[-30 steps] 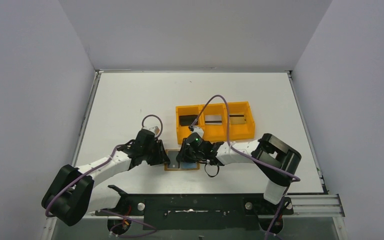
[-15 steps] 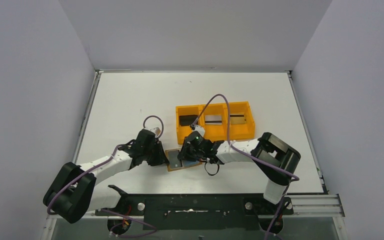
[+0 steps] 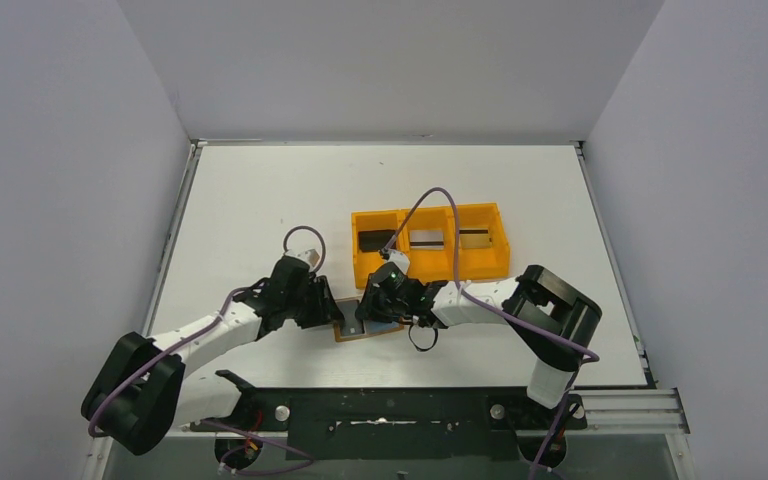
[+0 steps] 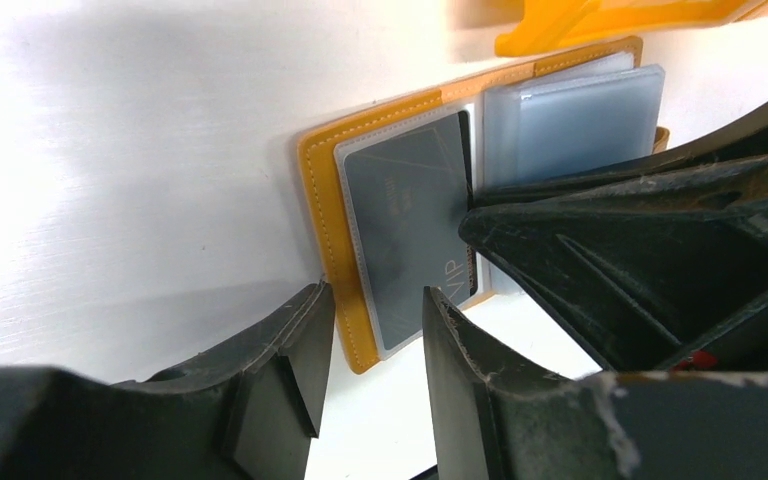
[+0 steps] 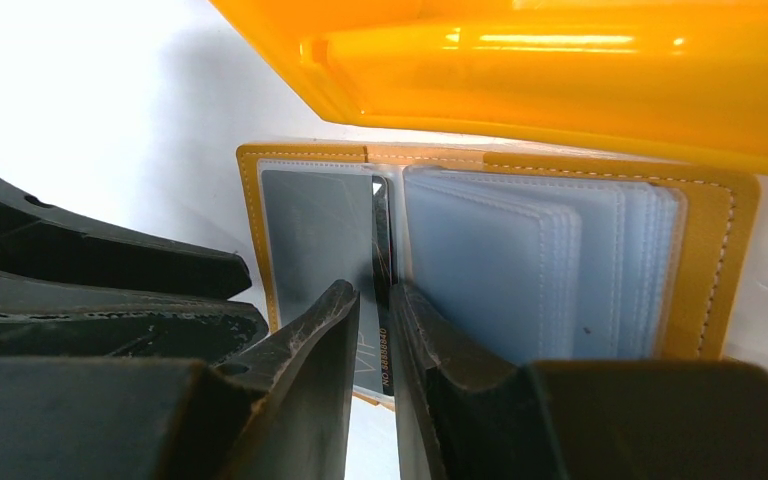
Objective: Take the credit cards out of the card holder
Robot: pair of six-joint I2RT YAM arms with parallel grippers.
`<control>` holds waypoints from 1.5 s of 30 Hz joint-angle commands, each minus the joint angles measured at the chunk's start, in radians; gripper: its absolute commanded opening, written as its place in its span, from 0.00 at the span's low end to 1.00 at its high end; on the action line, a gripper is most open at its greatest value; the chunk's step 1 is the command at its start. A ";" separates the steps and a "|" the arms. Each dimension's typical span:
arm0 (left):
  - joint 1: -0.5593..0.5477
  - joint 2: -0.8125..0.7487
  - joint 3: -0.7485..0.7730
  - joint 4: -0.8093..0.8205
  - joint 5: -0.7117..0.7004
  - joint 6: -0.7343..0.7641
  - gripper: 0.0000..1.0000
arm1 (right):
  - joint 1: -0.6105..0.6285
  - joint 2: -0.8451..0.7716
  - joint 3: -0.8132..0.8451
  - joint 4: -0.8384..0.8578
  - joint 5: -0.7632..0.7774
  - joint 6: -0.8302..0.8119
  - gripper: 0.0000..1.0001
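The tan-orange card holder (image 4: 325,220) lies open on the white table, just in front of the orange tray. Its left panel holds a dark grey credit card (image 4: 410,220) marked VIP inside a clear sleeve. The right panel is a stack of pale blue sleeves (image 5: 520,260). My left gripper (image 4: 377,300) is open, its tips at the holder's near left corner and touching nothing. My right gripper (image 5: 373,292) stands over the spine with its jaws a narrow gap apart. A dark strip of the card's edge (image 5: 381,250) shows in that gap. From above, both grippers (image 3: 330,313) (image 3: 368,312) crowd the holder (image 3: 365,333).
The bright orange three-compartment tray (image 3: 430,270) stands right behind the holder, its wall (image 5: 560,70) close above my right fingers. A flat dark piece (image 3: 371,240) lies in its left compartment. My right fingers (image 4: 610,270) fill the right side of the left wrist view.
The card holder has twisted slightly on the table, its near left corner swinging towards me. Both grippers stay at it, and the left one has edged a little to the left.
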 commanded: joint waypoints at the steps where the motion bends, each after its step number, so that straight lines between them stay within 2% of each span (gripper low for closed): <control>1: -0.004 -0.037 0.049 0.012 -0.048 -0.017 0.38 | 0.005 -0.033 -0.011 -0.026 0.028 0.005 0.22; 13: -0.011 0.034 -0.030 0.192 0.078 -0.050 0.36 | -0.011 -0.024 -0.032 0.004 0.005 0.019 0.22; 16: -0.017 0.074 -0.017 0.140 0.034 -0.050 0.31 | -0.011 -0.025 -0.034 0.007 0.004 0.020 0.22; 20: -0.030 0.070 -0.010 0.076 -0.034 -0.044 0.30 | -0.012 -0.026 -0.039 0.010 0.001 0.023 0.22; 26: -0.031 0.027 -0.005 0.013 -0.096 -0.052 0.39 | -0.012 -0.036 -0.038 0.005 0.007 0.020 0.23; 32: -0.036 0.053 0.001 0.005 -0.105 -0.055 0.38 | -0.005 -0.059 -0.021 -0.036 0.049 0.003 0.24; 35: -0.040 0.090 0.010 0.016 -0.086 -0.043 0.30 | 0.006 -0.056 0.004 -0.082 0.081 -0.008 0.24; 39: -0.049 0.120 0.010 0.050 -0.056 -0.041 0.17 | 0.006 -0.033 -0.003 -0.052 0.047 0.000 0.22; 45: -0.057 0.118 0.002 0.065 -0.065 -0.043 0.03 | 0.003 -0.053 -0.016 -0.039 0.047 0.006 0.21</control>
